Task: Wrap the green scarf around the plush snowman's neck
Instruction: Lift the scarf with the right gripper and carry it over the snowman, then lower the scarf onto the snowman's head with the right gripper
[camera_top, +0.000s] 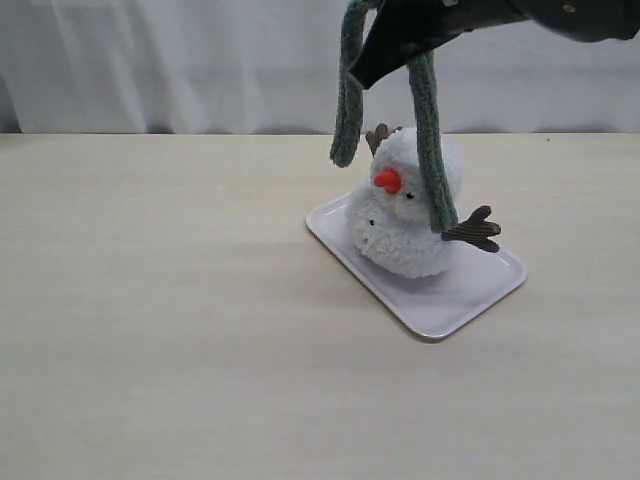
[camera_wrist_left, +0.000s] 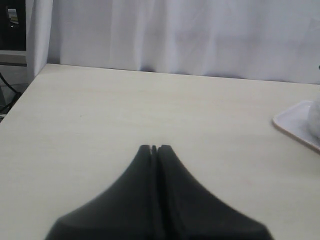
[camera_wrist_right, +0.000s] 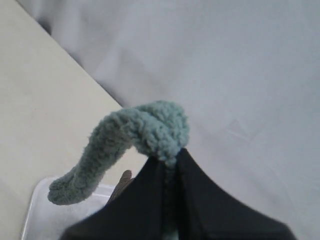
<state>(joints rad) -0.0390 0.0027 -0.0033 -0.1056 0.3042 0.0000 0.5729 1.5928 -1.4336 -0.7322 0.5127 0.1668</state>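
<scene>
The plush snowman (camera_top: 400, 225) sits on a white tray (camera_top: 460, 295), orange nose facing front-left, brown twig arms sticking out. Above it my right gripper (camera_top: 363, 76) is shut on the middle of the green scarf (camera_top: 432, 150), high over the snowman's head. One strand hangs in front of the snowman, on the right, down to its twig arm (camera_top: 475, 230). The other strand (camera_top: 348, 110) dangles free left of the head. In the right wrist view the scarf (camera_wrist_right: 145, 132) loops out of the shut jaws (camera_wrist_right: 170, 160). My left gripper (camera_wrist_left: 154, 148) is shut and empty, well above the table.
A white curtain (camera_top: 200, 60) hangs behind the table's far edge. The tray's corner (camera_wrist_left: 295, 122) shows at the side of the left wrist view, well away from the left gripper. Pale tabletop (camera_top: 150, 320) spreads left of and in front of the tray.
</scene>
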